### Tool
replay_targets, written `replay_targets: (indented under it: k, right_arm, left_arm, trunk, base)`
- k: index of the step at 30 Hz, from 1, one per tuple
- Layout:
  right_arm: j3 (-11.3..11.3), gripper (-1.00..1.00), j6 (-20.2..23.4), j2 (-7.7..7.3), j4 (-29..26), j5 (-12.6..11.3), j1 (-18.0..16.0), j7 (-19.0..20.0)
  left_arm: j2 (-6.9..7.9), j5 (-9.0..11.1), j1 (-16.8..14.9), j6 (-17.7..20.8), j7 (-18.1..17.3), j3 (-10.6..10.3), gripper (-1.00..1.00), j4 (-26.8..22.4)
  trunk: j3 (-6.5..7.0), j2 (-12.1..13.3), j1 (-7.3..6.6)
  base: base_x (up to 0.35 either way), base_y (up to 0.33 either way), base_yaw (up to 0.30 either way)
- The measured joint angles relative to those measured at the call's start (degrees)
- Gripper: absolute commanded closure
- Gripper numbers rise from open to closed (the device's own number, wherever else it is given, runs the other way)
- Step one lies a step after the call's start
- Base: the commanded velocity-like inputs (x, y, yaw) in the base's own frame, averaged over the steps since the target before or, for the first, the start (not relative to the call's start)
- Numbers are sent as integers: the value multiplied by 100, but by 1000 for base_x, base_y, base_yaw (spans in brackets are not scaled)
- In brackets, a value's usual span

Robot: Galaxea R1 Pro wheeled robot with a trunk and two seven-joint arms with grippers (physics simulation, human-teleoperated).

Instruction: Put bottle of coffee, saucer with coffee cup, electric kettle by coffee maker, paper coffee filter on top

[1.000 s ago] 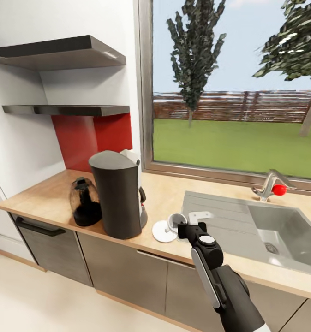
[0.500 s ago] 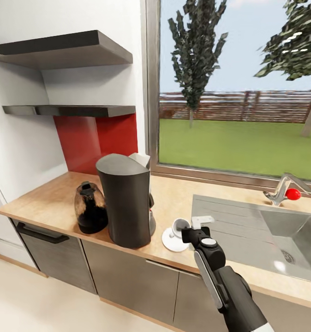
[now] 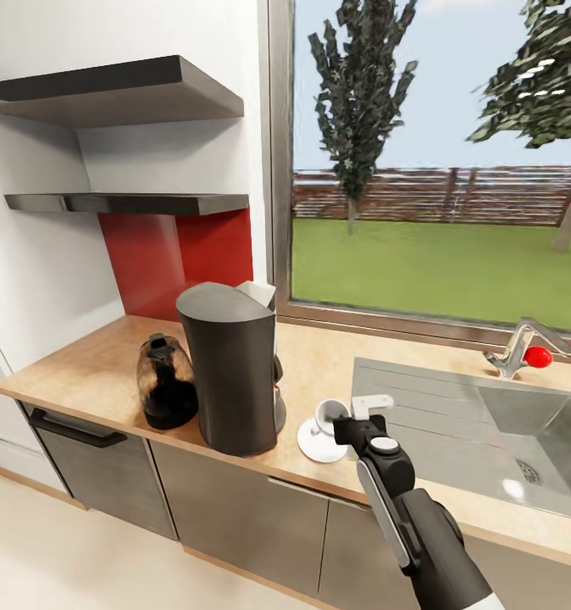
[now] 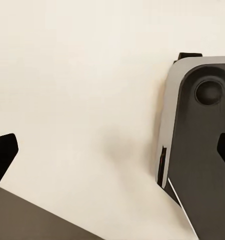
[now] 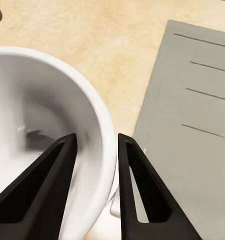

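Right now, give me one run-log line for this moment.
right gripper: shut on coffee cup rim | cup tilted over saucer | beside coffee maker | left gripper: open

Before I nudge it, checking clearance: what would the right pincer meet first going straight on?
Nothing to travel to: the right pincer already straddles the coffee cup rim. Pushed further, it would likely drive the cup into the saucer.

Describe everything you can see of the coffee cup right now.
The coffee cup is small, white and glossy, tilted with its open mouth facing the camera. It sits over the white saucer on the countertop, right of the coffee maker. The right gripper pinches its rim, one finger inside the bowl, one outside. A bit of the handle is visible.
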Motion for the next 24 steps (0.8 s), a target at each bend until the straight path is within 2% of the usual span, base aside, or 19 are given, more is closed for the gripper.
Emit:
replay_targets:
  k: [8, 17, 24]
  right_arm:
    - [11, 100, -2, -3, 97, -1, 0, 0]
    - [18, 100, -7, 2, 435, 0, 0, -8]
    - [18, 100, -7, 2, 484, 9, 0, -8]
  left_arm:
    - [7, 2, -1, -2, 0, -2, -100, 0]
    - [-9, 3, 0, 0, 0, 13, -100, 0]
    - [-4, 3, 0, 0, 0, 12, -100, 0]
  trunk:
    - [0, 0, -1]
    - [0, 0, 0]
    - [0, 0, 0]
  base:
    - [82, 60, 0]
    - [3, 3, 0]
    - [0, 0, 0]
